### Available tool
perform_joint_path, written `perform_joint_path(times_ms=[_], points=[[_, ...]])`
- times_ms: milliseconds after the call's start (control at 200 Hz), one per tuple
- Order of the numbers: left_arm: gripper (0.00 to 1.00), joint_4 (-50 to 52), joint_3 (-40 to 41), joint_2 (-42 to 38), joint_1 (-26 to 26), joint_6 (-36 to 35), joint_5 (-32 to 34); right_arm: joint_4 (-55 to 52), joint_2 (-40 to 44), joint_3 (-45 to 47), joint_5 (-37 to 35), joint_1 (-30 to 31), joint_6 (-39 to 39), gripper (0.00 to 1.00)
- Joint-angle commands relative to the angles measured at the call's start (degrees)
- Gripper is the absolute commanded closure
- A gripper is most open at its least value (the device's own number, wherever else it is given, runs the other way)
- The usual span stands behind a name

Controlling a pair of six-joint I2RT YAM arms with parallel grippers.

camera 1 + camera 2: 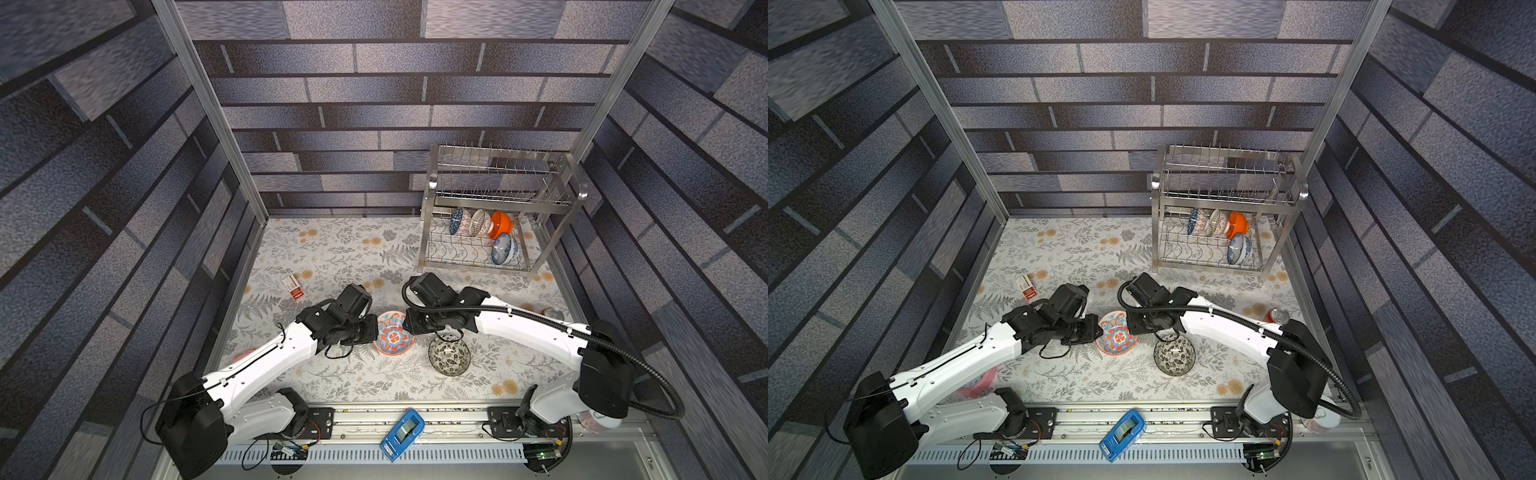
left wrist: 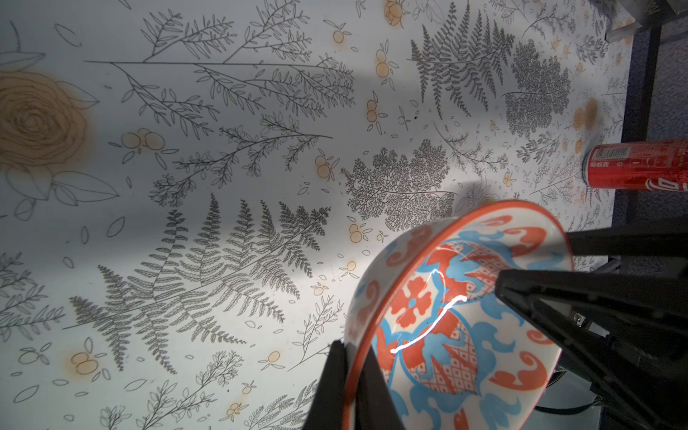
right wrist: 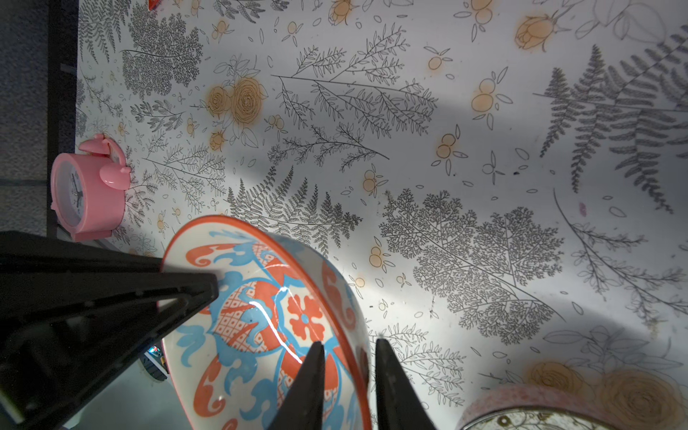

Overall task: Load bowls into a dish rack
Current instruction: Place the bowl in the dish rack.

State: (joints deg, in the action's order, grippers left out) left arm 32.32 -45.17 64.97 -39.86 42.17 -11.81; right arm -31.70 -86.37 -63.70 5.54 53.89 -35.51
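Observation:
The red-and-blue medallion bowl (image 1: 392,334) (image 1: 1116,334) hangs tilted between my two grippers over the middle of the table. My left gripper (image 2: 352,348) (image 1: 376,330) is shut on its rim, one finger inside and one outside. My right gripper (image 3: 350,342) (image 1: 409,328) straddles the opposite rim of the bowl (image 3: 268,316), open, with a small gap still showing at the wall. The black-and-white floral bowl (image 1: 449,355) (image 1: 1174,355) sits upright on the table beside it. The dish rack (image 1: 432,195) (image 1: 1158,195) stands at the back right; its lower tier holds several bowls on edge, among them the orange one (image 1: 500,224).
A red can (image 1: 550,312) (image 2: 640,167) stands near the right wall. A pink alarm clock (image 3: 89,186) sits by the left edge, mostly under my left arm in both top views. A small red-and-white box (image 1: 293,286) lies left of centre. A blue device (image 1: 402,434) rests on the front rail.

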Motion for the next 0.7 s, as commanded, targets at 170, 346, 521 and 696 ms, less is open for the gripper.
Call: perform_joint_path(times_ms=[170,346,521,696], points=[[1.0,-1.42,-0.18,-2.3,0.41,-0.05,-0.43,-1.85,-1.15,-1.93,-1.63,0.84,0.13,0.75],[1.0,-1.34,-0.01,-2.39,0.42,0.04,-0.49,-2.28,-0.47,-1.86,-3.27,0.93,0.08,0.75],[1.0,-1.29,-0.01,-2.29,0.43,0.02,-0.58,-2.09,0.63,-1.51,-4.7,0.89,-0.32,0.75],[1.0,-1.3,-0.1,-1.87,0.38,0.06,-0.6,-2.22,1.2,-1.34,-5.62,0.95,-0.41,0.74]])
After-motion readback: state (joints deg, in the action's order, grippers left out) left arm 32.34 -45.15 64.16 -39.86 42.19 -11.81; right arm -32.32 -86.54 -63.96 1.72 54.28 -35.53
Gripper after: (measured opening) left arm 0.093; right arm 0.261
